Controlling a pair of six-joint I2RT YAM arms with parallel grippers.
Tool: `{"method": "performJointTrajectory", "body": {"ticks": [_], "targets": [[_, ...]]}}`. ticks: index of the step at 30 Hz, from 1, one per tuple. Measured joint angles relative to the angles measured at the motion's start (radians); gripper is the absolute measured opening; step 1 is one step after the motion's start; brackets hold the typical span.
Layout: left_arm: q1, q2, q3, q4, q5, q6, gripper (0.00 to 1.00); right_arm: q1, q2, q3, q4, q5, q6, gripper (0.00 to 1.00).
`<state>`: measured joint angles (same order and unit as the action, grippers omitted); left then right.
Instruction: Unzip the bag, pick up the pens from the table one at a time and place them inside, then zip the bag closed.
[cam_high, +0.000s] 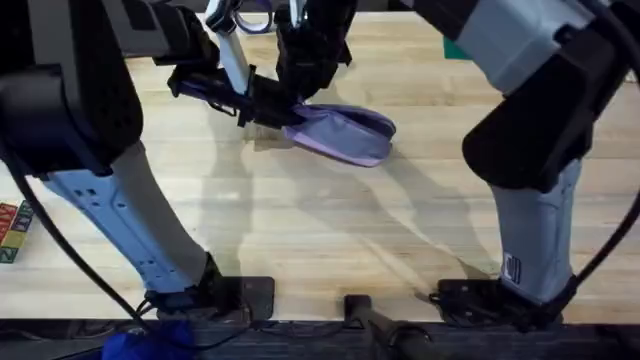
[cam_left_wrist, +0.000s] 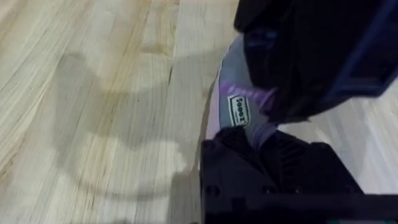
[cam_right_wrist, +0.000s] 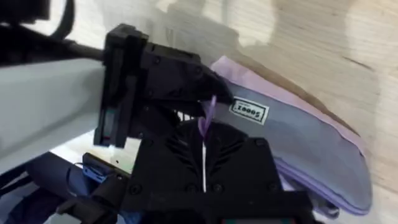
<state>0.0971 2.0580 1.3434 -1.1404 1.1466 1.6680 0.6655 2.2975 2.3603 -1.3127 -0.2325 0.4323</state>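
- The bag (cam_high: 345, 135), a lavender fabric pouch, lies on the desk (cam_high: 300, 230) toward its far edge, about midway across, its long side slanting toward the right.
- The left gripper (cam_high: 262, 108) reaches the bag's left end from the left. In the right wrist view its black fingers (cam_right_wrist: 205, 84) are pinched on that end of the fabric, just beside a small white label (cam_right_wrist: 249, 111).
- The right gripper (cam_right_wrist: 204, 134) comes down from the far side onto the same end. Its fingers are pressed together, with a thin purple pull tab (cam_right_wrist: 207, 115) standing up between them.
- In the left wrist view the bag (cam_left_wrist: 233, 102) shows pale purple with the label (cam_left_wrist: 239, 113), between the left gripper's own black body below and the right gripper's dark bulk above.
- Coloured blocks (cam_high: 12, 230) sit at the desk's left edge.
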Motion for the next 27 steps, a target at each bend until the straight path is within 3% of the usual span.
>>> {"method": "performJointTrajectory", "body": {"ticks": [16, 27], "targets": [[0.004, 0.000, 0.000, -0.003, 0.009, 0.000, 0.042, 0.000, -0.013, 0.027, -0.019, 0.005, -0.015, 0.031], [0.003, 0.000, 0.000, -0.005, 0.009, 0.000, 0.042, -0.008, -0.013, 0.042, -0.127, 0.120, -0.022, 0.032]]}}
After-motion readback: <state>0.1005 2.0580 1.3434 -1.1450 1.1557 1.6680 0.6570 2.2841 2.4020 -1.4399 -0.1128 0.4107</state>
